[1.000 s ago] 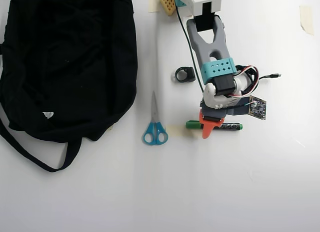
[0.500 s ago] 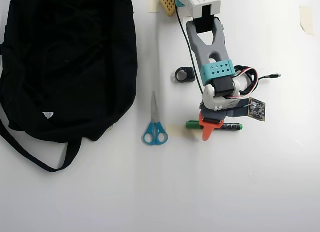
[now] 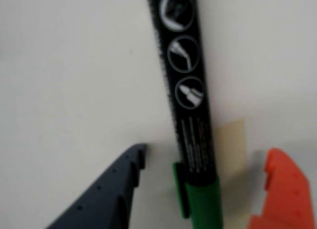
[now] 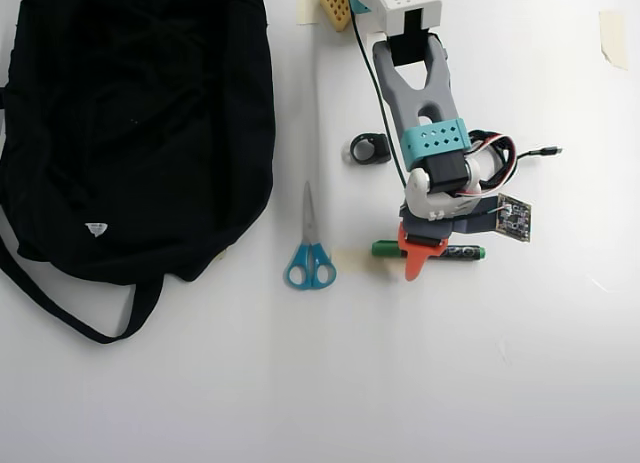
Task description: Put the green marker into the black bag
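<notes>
Green marker (image 4: 431, 250) is lying flat on the white tabletop (image 4: 480, 363), well off to the right of the black bag (image 4: 130, 123) in the overhead view, with the scissors (image 4: 309, 245) sitting in between. Up close in the wrist view the marker (image 3: 185, 100) is showing a glossy black barrel with three round pale icons and tiny pale lettering, and a green cap with a clip at the bottom edge. It's resting partly over a strip of pale tape (image 3: 232, 147) stuck to the tabletop.

The bag is looking like soft, floppy black fabric, rounded in outline, with a tiny white tag and a long strap looping out below it. The scissors have blue plastic loops and metal blades. A small black ring-shaped thing (image 4: 369, 148) is lying near the arm.

The arm (image 4: 425, 103) is reaching down from the top of the overhead view, grey link, teal perforated band, wrist bent over the marker. The fingers are standing spread wide either side of the barrel, dark grey ridged finger (image 3: 106, 194) on the left, orange one (image 3: 282, 194) on the right in the wrist view, neither touching it, so the gripper (image 3: 203, 162) is straddling the marker without squeezing.
</notes>
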`<state>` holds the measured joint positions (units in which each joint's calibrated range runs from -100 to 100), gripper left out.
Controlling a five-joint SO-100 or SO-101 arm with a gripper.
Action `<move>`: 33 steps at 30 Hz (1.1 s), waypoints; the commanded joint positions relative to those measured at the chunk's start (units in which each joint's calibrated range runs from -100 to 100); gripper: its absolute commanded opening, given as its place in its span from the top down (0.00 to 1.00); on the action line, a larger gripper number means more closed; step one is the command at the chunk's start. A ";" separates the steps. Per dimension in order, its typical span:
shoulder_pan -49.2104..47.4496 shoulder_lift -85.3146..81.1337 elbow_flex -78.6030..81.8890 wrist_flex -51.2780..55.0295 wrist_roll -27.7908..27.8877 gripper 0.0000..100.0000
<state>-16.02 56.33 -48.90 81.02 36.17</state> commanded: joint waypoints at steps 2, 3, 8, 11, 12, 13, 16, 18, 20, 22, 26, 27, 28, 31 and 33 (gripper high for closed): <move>-0.06 0.60 -1.42 -0.14 0.02 0.74; -0.06 0.60 -1.42 -0.14 0.02 0.74; -0.06 0.60 -0.97 -0.14 -0.04 0.74; -0.06 0.68 -0.88 -0.06 -0.19 0.74; 0.01 0.85 -0.88 -0.06 -0.19 0.74; 0.09 1.10 -0.88 -0.06 -0.19 0.74; 0.16 1.59 -0.88 -0.06 -0.19 0.74; 0.16 1.59 -0.88 0.03 -0.19 0.74; 0.16 1.59 -0.88 0.46 -0.19 0.74; 0.16 1.59 -0.88 0.80 -0.19 0.74; 0.16 1.59 -0.88 1.75 -0.19 0.74; 0.16 1.59 -0.97 2.01 -0.14 0.74; 0.16 1.59 -0.97 2.18 -0.09 0.74; 0.09 1.59 -1.06 2.35 0.07 0.75; 0.09 1.59 -1.33 2.35 0.17 0.77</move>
<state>-15.65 57.74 -49.53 82.57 36.17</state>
